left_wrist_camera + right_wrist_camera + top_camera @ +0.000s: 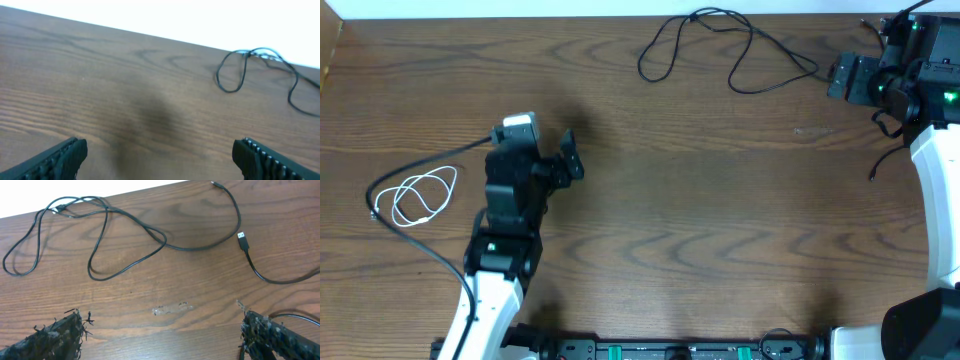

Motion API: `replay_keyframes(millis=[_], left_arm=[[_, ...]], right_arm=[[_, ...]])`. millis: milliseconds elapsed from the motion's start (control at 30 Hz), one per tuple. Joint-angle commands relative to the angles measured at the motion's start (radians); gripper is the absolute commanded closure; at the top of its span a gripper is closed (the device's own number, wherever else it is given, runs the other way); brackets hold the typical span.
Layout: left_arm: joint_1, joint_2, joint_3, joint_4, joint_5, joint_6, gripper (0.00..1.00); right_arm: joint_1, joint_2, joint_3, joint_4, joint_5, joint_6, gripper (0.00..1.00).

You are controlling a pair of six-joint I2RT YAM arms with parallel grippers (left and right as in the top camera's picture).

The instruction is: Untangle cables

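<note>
Wood-grain table [700,230], dark brown, with a white strip along its far edge. A pale scuff [170,309] sits on the wood just ahead of the right gripper [162,330]. That gripper is at the far right corner, jaws spread wide and holding nothing. Its ribbed fingers [60,335] are low in the wrist view and carry frayed black bits. The left gripper [160,157] is left of centre, also fully released and empty, hanging over plain wood and facing the far edge. The left arm [505,215] stands between the white cable [415,195] and the middle of the table. A black wire [420,165] from that arm bends round the outer side of the coil; whether the two touch cannot be told. The white cable lies near the left edge as a small loose coil of two or three overlapping loops, thin and flat on the wood. The black cable [720,45] lies along the far edge, right of centre and near the right gripper. It is thin and slack, with one long narrow loop to the left and a second loop beside it. The strands cross at a small snarl [62,209] close to the edge. Further right a cord ends in a USB plug [243,240], and its lead runs out of the wrist frame. Whether that is the same cable cannot be told.
</note>
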State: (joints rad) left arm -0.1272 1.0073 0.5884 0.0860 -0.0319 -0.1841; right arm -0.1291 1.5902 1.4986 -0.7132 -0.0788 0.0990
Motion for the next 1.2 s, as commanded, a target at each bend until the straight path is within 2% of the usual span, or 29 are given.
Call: replay_keyframes(millis=[0,267,467,567,933,1167], left_arm=[[-0.003,-0.071,-0.084,0.078,-0.002,-0.006,0.02],[-0.003,-0.194,-0.332,0.377,-0.002,-0.006,0.02],[-0.003,-0.251,-0.533,0.717,-0.002,-0.006,0.02],[-0.003,-0.267,-0.586,0.793,-0.002,-0.006,0.02],[-0.003,-0.281,-0.584,0.773,-0.002,-0.005,0.02],[-0.003,-0.351,-0.584,0.616,-0.003,-0.005,0.02]], right_arm=[[-0.008,0.000,0.006,-0.001,-0.002,0.012,0.01],[-0.008,0.000,0.006,-0.002,-0.002,0.012,0.01],[-0.007,0.000,0.006,-0.002,-0.002,0.012,0.01],[-0.007,0.000,0.006,-0.002,-0.002,0.012,0.01],[-0.008,0.000,0.006,-0.002,-0.002,0.012,0.01],[-0.008,0.000,0.006,-0.002,-0.002,0.012,0.01]])
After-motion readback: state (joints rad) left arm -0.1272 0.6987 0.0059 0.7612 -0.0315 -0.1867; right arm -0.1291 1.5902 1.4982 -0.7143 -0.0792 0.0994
